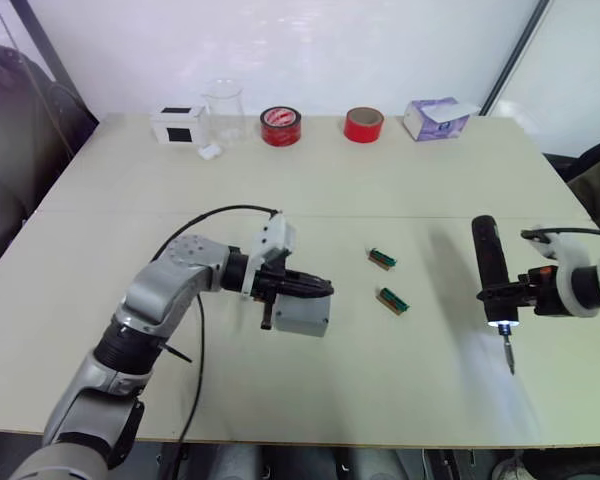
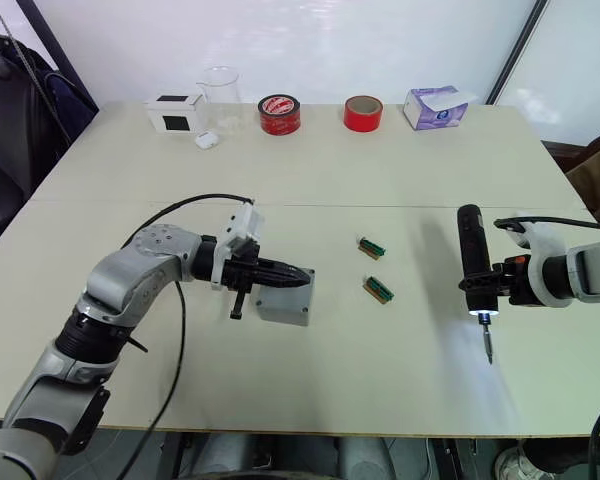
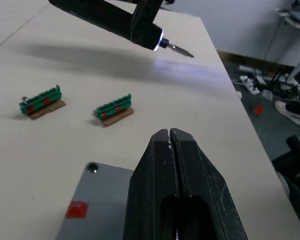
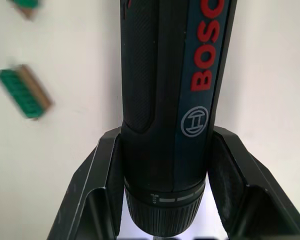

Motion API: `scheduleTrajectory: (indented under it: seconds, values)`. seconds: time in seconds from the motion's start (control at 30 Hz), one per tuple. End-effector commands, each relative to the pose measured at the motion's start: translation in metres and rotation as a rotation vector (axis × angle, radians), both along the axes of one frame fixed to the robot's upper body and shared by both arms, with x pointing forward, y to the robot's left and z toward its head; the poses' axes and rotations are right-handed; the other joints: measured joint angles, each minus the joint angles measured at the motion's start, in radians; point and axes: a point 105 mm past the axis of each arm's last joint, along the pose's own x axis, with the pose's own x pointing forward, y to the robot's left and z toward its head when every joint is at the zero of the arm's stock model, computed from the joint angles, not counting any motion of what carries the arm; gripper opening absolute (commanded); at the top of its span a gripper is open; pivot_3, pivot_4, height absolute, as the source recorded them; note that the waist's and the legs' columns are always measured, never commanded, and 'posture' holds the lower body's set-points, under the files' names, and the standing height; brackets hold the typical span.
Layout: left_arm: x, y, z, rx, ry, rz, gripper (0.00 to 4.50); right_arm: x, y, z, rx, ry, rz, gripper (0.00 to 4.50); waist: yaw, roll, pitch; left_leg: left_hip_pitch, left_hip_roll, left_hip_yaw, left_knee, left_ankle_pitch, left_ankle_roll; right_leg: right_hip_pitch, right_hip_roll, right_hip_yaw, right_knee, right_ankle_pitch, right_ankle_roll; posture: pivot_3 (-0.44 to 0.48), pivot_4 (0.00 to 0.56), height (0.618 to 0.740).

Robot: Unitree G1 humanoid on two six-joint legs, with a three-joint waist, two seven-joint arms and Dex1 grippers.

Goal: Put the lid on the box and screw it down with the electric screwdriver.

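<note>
The grey box [image 1: 302,315] sits on the table left of centre; its flat top face [image 3: 90,200] carries a small red mark and a corner hole. Whether that face is the lid, I cannot tell. My left gripper [image 1: 318,288] is shut, its fingertips [image 3: 169,135] lying over the box's top with nothing between them. To the right, my right gripper [image 1: 500,294] is shut on the electric screwdriver [image 1: 491,262], a black cylinder with red lettering [image 4: 175,100]. Held above the table, its bit points toward the near edge and its tip light is on. It is well apart from the box.
Two small green-brown pieces [image 1: 382,259] [image 1: 393,299] lie between box and screwdriver. Along the far edge stand a white box with black label [image 1: 177,124], a clear beaker [image 1: 224,108], two red tape rolls [image 1: 280,126] [image 1: 363,124] and a purple tissue box [image 1: 435,118].
</note>
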Motion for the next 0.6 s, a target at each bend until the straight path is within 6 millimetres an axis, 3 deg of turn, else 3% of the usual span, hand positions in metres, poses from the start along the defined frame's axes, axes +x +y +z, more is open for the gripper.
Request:
scheduleTrajectory:
  seconds: [0.03, 0.27, 0.33, 0.5, 0.6]
  values:
    - [-0.007, -0.004, 0.008, -0.026, -0.034, -0.016, 0.00, 0.004, -0.008, 0.011, -0.030, -0.023, 0.003, 1.77, 0.001, 0.000, 0.000, 0.000, 0.000, 0.000, 0.000, 0.000, 0.000, 0.000, 0.000, 0.000, 0.000, 0.000, 0.000, 0.000, 0.150, 0.740]
    - [-0.010, 0.005, 0.002, -0.019, -0.016, 0.022, 0.00, 0.001, -0.008, -0.009, -0.052, 0.067, 0.038, 1.77, 0.002, 0.000, 0.000, -0.001, 0.000, 0.000, 0.000, 0.000, 0.000, 0.000, -0.001, 0.000, 0.000, 0.000, 0.000, 0.000, 0.150, 0.740]
    - [-0.013, 0.009, -0.006, -0.004, 0.005, 0.035, 0.00, 0.001, -0.008, -0.013, -0.070, 0.082, 0.054, 2.78, 0.001, 0.000, 0.000, -0.001, 0.000, 0.000, 0.000, 0.000, 0.000, 0.000, 0.000, 0.000, 0.000, 0.000, 0.000, 0.000, 0.150, 0.740]
    - [-0.015, 0.011, -0.009, 0.002, 0.014, 0.047, 0.00, 0.003, -0.009, -0.016, -0.084, 0.087, 0.085, 4.46, 0.003, 0.000, 0.000, 0.000, 0.000, 0.000, 0.000, 0.000, 0.000, 0.000, 0.000, 0.000, 0.000, 0.001, 0.001, 0.000, 0.150, 0.740]
    - [-0.013, 0.015, -0.007, 0.013, 0.017, 0.064, 0.00, 0.008, -0.007, -0.007, -0.084, 0.039, 0.116, 4.46, 0.003, 0.000, 0.000, 0.000, 0.000, 0.000, 0.001, 0.000, 0.000, 0.000, -0.001, 0.000, 0.000, 0.000, 0.000, 0.000, 0.150, 0.740]
